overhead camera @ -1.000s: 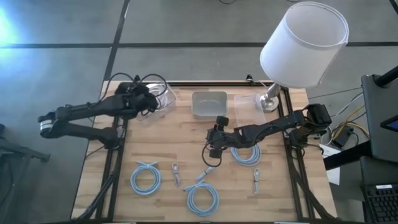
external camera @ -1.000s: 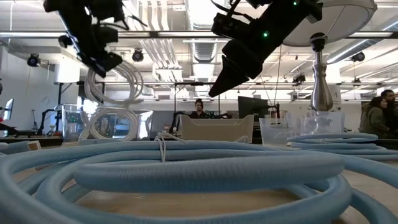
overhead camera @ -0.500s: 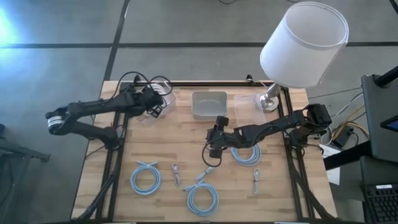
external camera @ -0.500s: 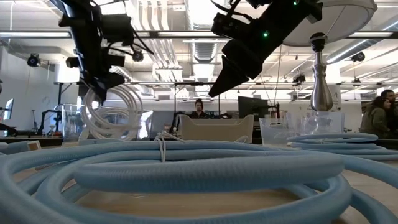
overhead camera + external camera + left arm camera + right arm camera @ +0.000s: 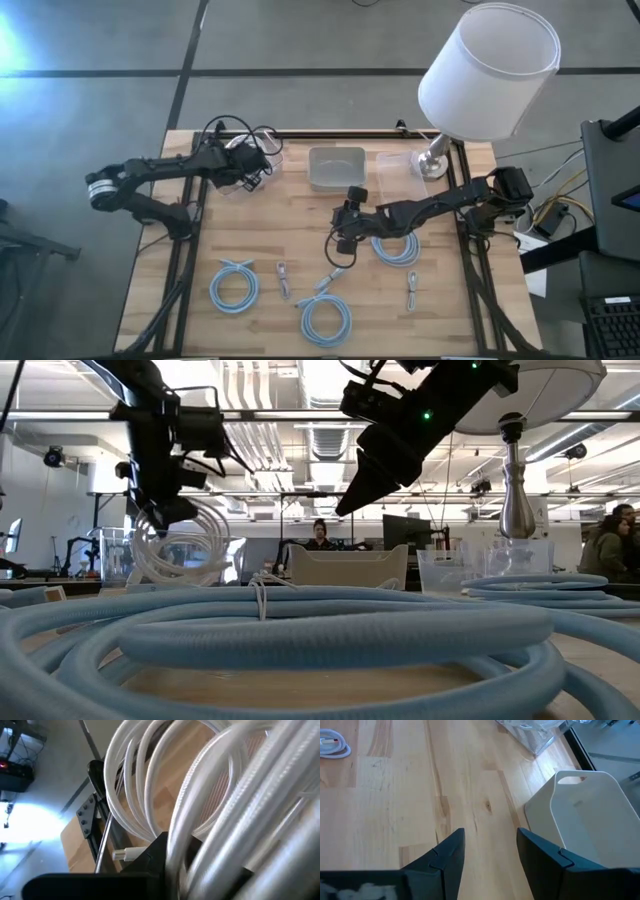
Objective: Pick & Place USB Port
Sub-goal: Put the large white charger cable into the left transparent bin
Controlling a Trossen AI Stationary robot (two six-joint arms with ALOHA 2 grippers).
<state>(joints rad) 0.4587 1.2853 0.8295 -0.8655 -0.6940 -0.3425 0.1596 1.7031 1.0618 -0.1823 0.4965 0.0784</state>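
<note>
A white coiled cable (image 5: 182, 550) hangs from my left gripper (image 5: 245, 168) at the table's far left, over a clear box (image 5: 112, 558). Its loops fill the left wrist view (image 5: 200, 795). The gripper (image 5: 165, 508) is shut on the coil. My right gripper (image 5: 343, 243) hovers open above the middle of the table (image 5: 490, 851), with nothing between its fingers, near a grey tray (image 5: 336, 182). Three light-blue cable coils (image 5: 233, 286) (image 5: 325, 318) (image 5: 396, 249) lie flat on the wood. My left gripper holds the white cable coil by several strands at the top of its loops (image 5: 176, 845), pinched between the two fingers (image 5: 156, 854) from above. The coil hangs below the gripper, and its lower loops (image 5: 180, 575) are level with the clear box; whether they rest in it I cannot tell.
Small bundled cables (image 5: 283, 278) (image 5: 412, 292) (image 5: 326, 283) lie among the blue coils on the near half. A second clear box (image 5: 398, 165) and a lamp (image 5: 488, 70) with its base (image 5: 434, 160) stand at the far right. Bare wood lies between the tray and the near coils.
My left gripper has sunk, barely moving across, carrying the white coil with it; the coil still hangs over the clear box.
</note>
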